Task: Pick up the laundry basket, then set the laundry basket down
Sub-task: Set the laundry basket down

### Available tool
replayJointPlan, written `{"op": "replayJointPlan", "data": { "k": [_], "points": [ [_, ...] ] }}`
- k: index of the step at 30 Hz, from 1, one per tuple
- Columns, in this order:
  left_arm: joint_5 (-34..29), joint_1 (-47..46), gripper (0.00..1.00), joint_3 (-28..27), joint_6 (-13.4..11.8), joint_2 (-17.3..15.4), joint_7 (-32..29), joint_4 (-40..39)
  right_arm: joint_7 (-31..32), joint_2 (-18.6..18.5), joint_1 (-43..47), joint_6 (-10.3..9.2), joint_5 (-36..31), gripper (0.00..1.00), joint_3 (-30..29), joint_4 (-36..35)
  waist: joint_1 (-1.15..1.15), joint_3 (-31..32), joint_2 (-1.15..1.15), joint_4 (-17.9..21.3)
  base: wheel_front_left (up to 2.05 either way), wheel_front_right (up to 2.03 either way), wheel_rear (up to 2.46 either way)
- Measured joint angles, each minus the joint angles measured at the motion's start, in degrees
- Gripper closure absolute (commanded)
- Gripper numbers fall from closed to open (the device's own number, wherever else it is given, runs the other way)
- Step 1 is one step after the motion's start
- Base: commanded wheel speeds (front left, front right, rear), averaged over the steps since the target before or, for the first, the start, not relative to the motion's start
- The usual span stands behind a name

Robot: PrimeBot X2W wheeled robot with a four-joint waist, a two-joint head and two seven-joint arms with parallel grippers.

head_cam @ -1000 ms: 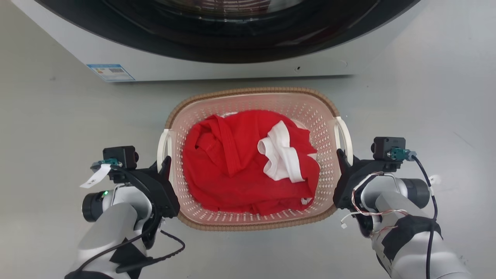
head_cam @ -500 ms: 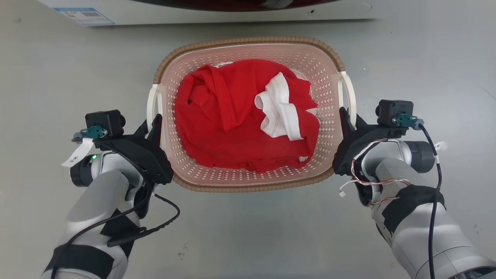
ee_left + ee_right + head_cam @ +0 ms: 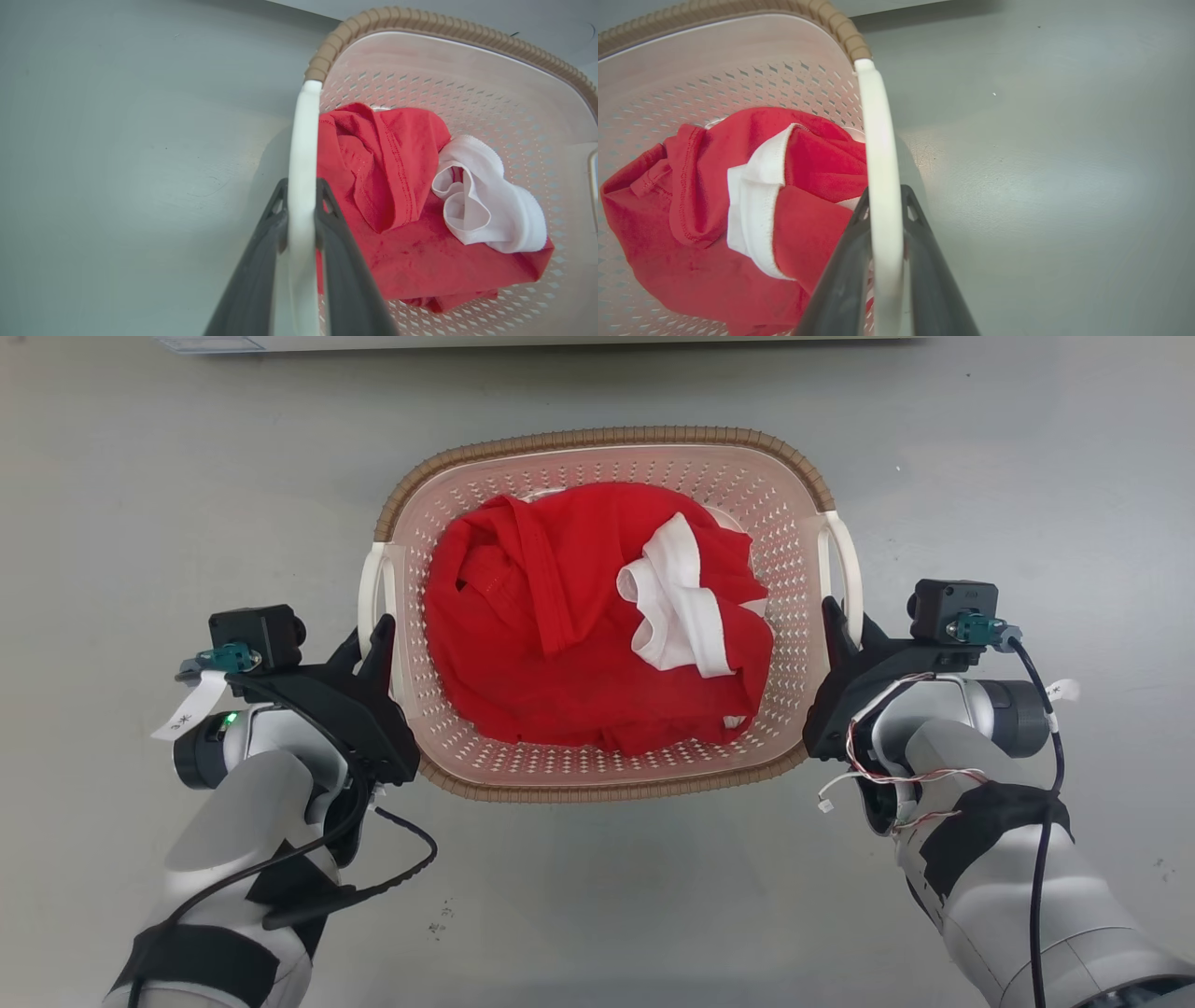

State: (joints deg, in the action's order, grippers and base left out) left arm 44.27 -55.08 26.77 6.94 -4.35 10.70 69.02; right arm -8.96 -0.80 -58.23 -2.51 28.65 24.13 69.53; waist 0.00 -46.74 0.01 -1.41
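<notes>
Laundry basket (image 3: 607,434), left fingers (image 3: 254,280) clenched on left handle (image 3: 301,140), right fingers (image 3: 929,280) on right handle (image 3: 878,140)

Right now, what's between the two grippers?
The laundry basket with red-and-white clothing, per head view; the left gripper clamps its left handle, the right gripper its right handle.

L gripper (image 3: 378,633) & R gripper (image 3: 834,616) each clamped on laundry basket (image 3: 597,437), fingers pointing fwd; forearms angle inward.
</notes>
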Motion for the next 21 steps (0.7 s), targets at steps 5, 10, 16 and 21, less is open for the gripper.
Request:
{"op": "replayJointPlan", "data": {
  "k": [5,10,16,21],
  "points": [
    [0.00,-0.10,1.00,0.02,0.13,0.08,-0.24,0.48,0.09,0.18,-0.15,-0.02,0.08,1.00,-0.04,0.60,0.00,-0.41,-0.01,0.05,0.00,0.00,0.00],
    [0.01,-0.89,1.00,0.04,0.14,0.33,-0.86,0.94,0.32,0.20,-0.44,-0.08,0.16,1.00,-0.20,1.02,0.00,-0.84,-0.01,0.09,0.00,0.00,0.00],
    [0.12,-1.01,1.00,0.03,0.65,0.46,-1.56,1.30,1.33,0.20,-0.77,-0.08,0.66,1.00,-0.52,1.49,0.00,-1.13,-0.01,0.08,0.00,0.00,0.00],
    [0.29,-1.10,1.00,0.02,0.66,0.64,-2.04,1.58,1.74,0.20,-0.84,-0.09,0.93,1.00,-0.52,1.65,0.00,-1.20,-0.01,0.00,0.00,0.00,0.00]
  ]
}}
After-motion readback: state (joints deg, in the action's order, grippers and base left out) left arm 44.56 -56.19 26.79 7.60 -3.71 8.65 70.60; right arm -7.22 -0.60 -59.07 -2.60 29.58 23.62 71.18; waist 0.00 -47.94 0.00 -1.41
